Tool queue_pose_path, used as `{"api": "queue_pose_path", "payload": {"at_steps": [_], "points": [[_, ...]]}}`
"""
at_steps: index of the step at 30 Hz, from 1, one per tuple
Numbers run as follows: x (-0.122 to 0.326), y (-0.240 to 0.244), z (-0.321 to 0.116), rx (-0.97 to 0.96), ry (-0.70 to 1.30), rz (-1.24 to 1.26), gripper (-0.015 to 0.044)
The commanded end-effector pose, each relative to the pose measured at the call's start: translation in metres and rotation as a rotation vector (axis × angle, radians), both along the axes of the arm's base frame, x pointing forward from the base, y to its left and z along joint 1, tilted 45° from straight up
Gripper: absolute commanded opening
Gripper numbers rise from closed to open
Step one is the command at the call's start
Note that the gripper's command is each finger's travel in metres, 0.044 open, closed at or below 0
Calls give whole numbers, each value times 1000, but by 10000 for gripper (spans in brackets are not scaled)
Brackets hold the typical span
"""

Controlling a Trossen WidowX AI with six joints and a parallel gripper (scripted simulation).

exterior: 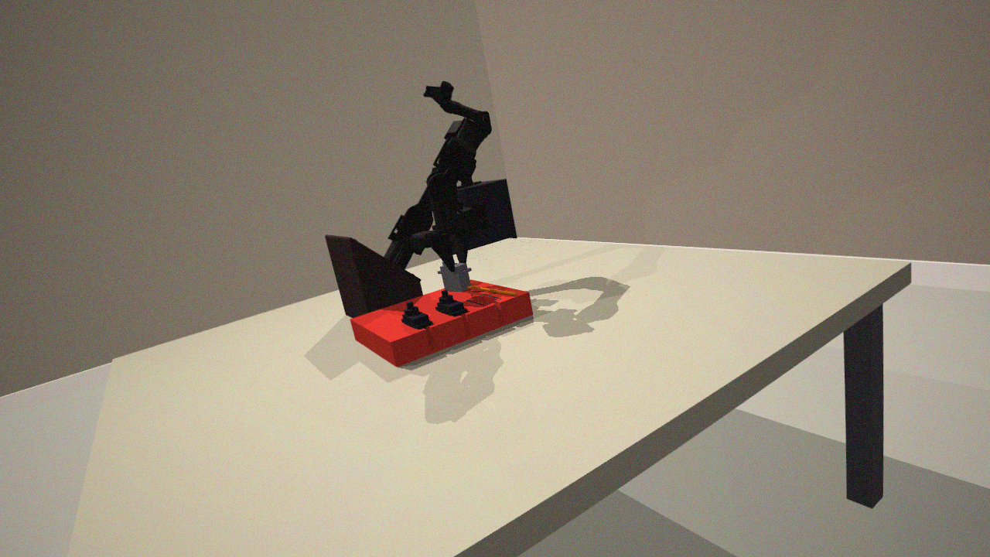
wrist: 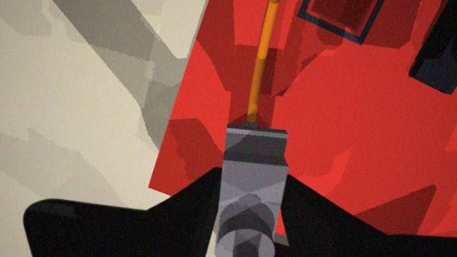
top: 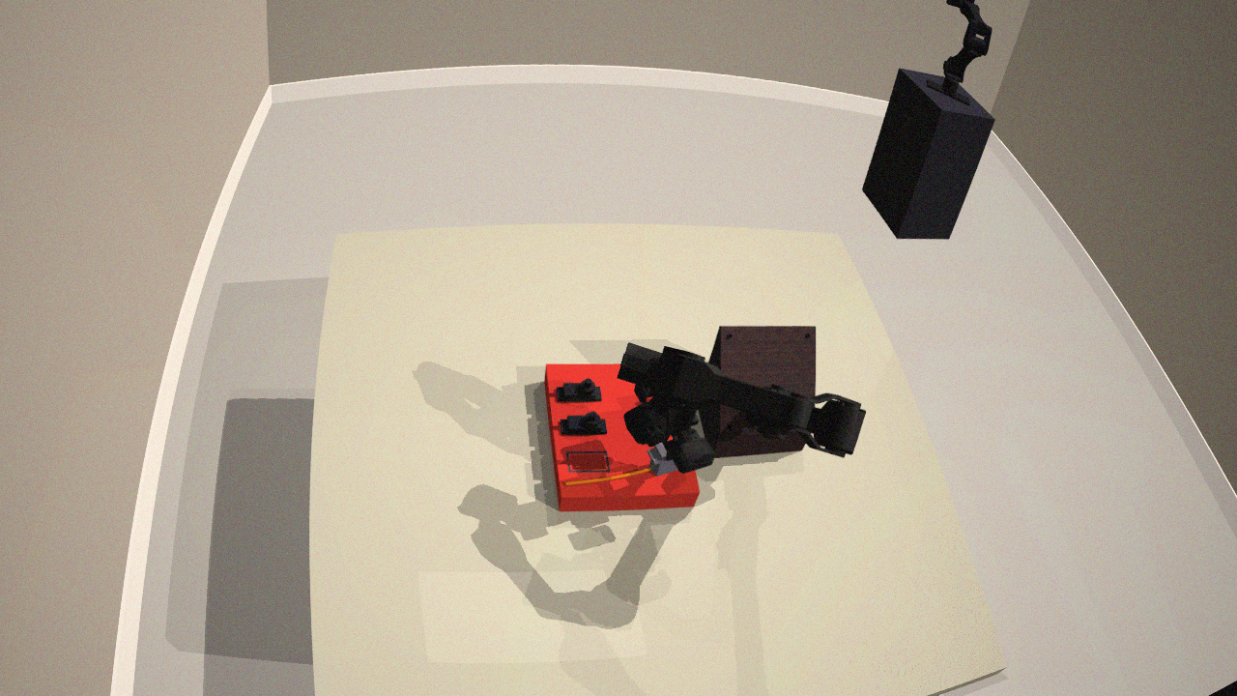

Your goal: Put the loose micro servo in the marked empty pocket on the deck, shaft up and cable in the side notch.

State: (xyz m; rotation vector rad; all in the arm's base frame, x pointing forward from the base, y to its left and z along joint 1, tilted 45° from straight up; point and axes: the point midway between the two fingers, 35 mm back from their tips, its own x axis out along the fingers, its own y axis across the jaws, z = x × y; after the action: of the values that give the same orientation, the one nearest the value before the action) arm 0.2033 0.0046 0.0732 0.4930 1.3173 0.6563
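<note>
The loose grey micro servo is upright at the arm-side part of the red deck. Its output shaft points up towards the wrist camera. My gripper is shut on the servo body, one finger on each side. Whether its base touches the deck is unclear. The orange cable runs from the servo beside the pocket. The marked pocket has a dark outline and is empty, away from the servo.
Two black servos, one nearer the pocket and one farther, sit in the deck. A dark brown block stands behind the deck. A large black box stands farther off.
</note>
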Motion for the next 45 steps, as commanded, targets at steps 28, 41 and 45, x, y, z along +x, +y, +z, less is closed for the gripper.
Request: {"api": "queue_pose_path", "payload": {"at_steps": [28, 41, 45], "points": [[22, -38, 9, -2, -4, -2, 0], [22, -38, 9, 22, 134, -146, 0], [29, -39, 9, 22, 133, -146, 0]]}}
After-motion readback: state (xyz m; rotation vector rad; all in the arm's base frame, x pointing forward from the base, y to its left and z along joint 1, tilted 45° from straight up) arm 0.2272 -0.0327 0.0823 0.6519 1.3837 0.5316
